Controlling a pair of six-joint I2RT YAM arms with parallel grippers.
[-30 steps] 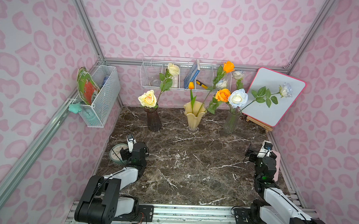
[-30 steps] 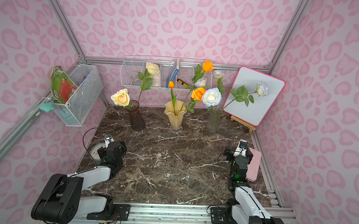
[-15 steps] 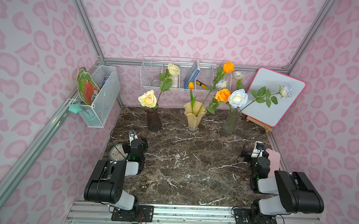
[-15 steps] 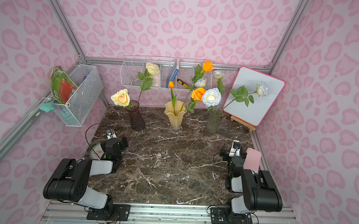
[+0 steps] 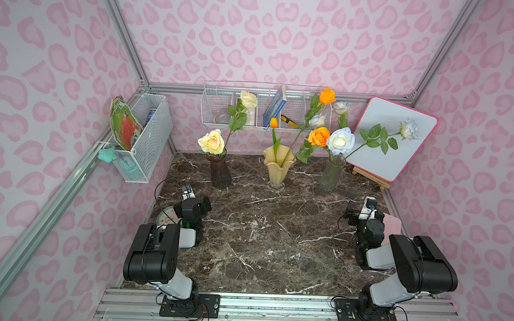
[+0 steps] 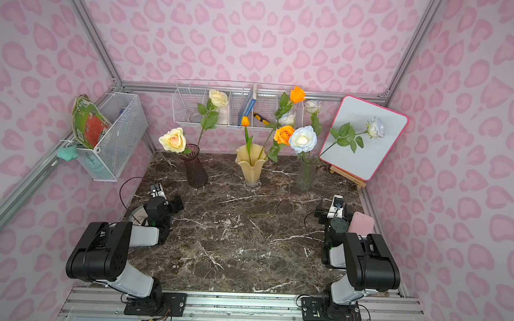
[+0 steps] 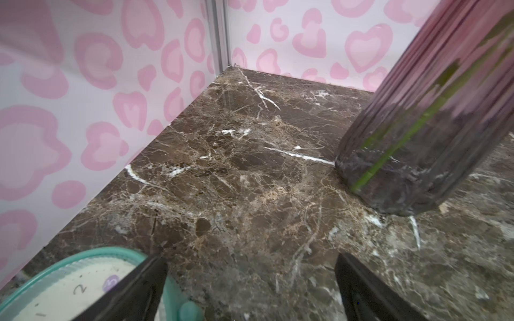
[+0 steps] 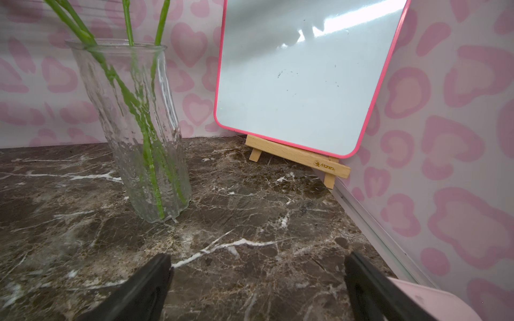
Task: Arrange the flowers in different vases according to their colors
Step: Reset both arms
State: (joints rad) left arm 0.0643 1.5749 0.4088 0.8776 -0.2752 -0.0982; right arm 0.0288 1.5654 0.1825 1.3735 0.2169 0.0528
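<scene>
**Top views.** Three vases stood in a row along the table's 12 o'clock edge. At 11 o'clock the dark purple ribbed vase held two cream-yellow roses. At 12 the cream-yellow wavy-rimmed vase held the orange roses and the orange tulip bud. At 1 o'clock the clear glass vase held the bluish-white roses. One of these stems leaned far out toward the whiteboard at 2 o'clock. No loose flower showed on the marble tabletop.

Sorting was judged complete, and the step in hand a park-and-check. To do it well, keep both claws low and well apart from the vases. Leave the leaning stem alone unless the clear vase looks unsteady; if it does, take the stem just above the rim.

The left arm sat folded at 8 o'clock and the right arm at 4. Both wrists were low and pointed toward 12.

**Left wrist.** The left claw gaped wide with nothing between its fingers. A mint-rimmed clock lay partly beneath one finger. The purple vase's base stood near ahead, apart from the claw, with green stems showing through the glass.

**Right wrist.** The right claw was equally wide and empty, over bare marble. The clear vase stood ahead, its stems reaching the floor of the glass. Beyond it the whiteboard rested on a wooden easel. A pink object lay beside one finger; what it was could not be made out.
</scene>
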